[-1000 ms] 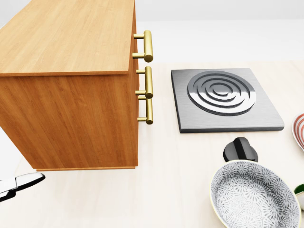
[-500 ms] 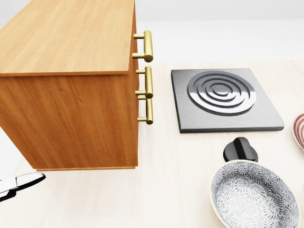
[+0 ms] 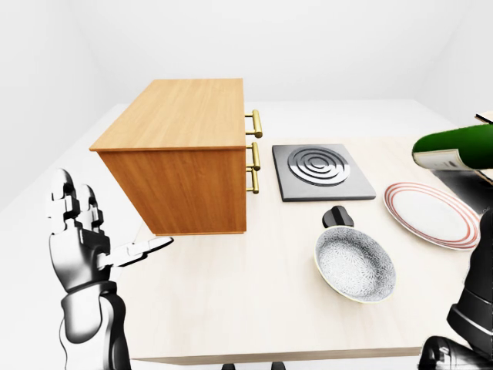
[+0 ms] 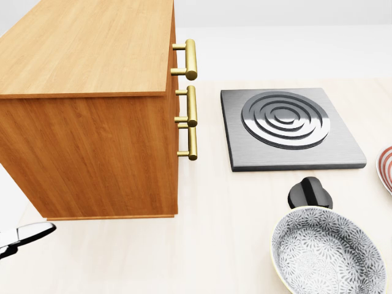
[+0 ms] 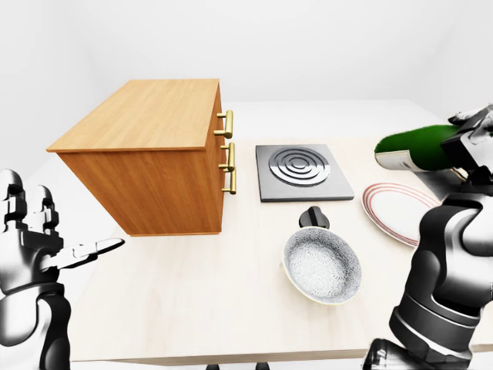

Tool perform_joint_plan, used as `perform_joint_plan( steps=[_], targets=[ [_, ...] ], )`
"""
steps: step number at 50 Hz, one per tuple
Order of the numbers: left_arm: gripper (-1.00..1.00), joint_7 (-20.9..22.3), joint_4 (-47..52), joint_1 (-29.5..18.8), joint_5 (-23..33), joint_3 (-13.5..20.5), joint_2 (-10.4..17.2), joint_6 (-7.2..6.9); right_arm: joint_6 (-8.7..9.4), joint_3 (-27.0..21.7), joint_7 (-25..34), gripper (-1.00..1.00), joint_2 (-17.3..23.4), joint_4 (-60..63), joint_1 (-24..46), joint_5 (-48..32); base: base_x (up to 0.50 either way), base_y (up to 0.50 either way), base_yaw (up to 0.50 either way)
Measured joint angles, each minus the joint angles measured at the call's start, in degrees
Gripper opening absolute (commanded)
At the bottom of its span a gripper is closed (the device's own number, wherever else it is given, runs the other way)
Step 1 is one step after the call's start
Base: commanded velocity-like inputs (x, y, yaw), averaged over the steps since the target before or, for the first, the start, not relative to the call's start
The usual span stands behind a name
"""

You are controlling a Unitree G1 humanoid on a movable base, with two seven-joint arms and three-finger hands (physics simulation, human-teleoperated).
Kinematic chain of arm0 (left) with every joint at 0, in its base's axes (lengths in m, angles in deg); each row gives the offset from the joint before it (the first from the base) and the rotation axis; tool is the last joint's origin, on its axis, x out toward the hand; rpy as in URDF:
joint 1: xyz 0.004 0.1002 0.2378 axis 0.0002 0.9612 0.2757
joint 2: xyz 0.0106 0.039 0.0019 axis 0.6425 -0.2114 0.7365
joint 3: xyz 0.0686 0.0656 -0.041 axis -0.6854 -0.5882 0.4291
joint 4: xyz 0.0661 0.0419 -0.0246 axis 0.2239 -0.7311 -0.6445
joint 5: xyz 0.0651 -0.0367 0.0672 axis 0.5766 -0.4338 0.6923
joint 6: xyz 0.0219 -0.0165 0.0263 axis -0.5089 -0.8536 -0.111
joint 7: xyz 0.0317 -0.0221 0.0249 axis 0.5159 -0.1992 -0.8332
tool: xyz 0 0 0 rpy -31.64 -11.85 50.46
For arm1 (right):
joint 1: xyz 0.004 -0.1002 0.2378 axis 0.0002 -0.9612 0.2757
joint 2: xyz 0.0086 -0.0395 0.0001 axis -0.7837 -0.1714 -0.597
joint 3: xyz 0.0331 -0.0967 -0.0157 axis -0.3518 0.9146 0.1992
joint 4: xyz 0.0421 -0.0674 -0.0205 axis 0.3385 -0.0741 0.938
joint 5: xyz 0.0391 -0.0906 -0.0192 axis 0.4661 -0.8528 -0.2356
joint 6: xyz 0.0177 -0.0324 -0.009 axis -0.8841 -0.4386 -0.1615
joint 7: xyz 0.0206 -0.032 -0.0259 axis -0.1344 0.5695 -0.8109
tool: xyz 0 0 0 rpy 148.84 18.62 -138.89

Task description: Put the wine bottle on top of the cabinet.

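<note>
Right robot hand (image 5: 470, 139) w/ wine bottle (image 5: 416, 149) horizontal

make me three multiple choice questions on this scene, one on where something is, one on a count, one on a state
1. Where is the wine bottle?
A. on the cabinet
B. held in the right hand, above the striped plate
C. in the bowl

2. How many gold handles does the cabinet show?
A. one
B. three
C. five

3. How is the left hand?
A. open, empty
B. shut on the bowl
C. gripping a handle

Answers: 1 B, the right hand grips it over the striped plate. 2 B, three bars show in the head view. 3 A, fingers spread, nothing in them.
</note>
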Motion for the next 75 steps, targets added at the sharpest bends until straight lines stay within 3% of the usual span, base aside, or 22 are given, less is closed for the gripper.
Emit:
perform_joint_plan(
  steps=[9, 19, 41, 55, 75],
  targets=[
    [1.0, 0.1, 0.2, 0.1, -0.4, 0.5, 0.0, 0.0, 0.0, 9.7, 4.3, -0.88, 4.0, -12.5, 18.7, -1.7, 0.0, 0.0, 0.0],
    [1.0, 0.2, 0.3, 0.1, -0.8, 0.9, 0.0, 0.0, 0.0, 17.7, 10.7, -0.87, 4.2, -30.4, 38.3, -7.7, 0.0, 0.0, 0.0],
    [1.0, 0.5, 1.5, 0.3, -2.0, 2.7, 0.2, 0.0, -0.01, 24.4, 18.3, -0.87, 0.2, -76.6, 73.2, -22.3, 0.0, 0.0, 0.0],
    [1.0, 0.8, 2.4, 0.5, -3.0, 4.4, 0.4, 0.0, -0.01, 24.2, 22.1, -0.87, -5.1, -89.6, 84.9, -27.0, 0.0, 0.0, 0.0],
    [1.0, 1.1, 2.2, 0.6, -3.2, 5.1, 0.3, 0.0, -0.01, 22.0, 27.2, -0.88, -10.5, -93.9, 92.3, -22.7, 0.0, 0.0, 0.0]
  ],
)
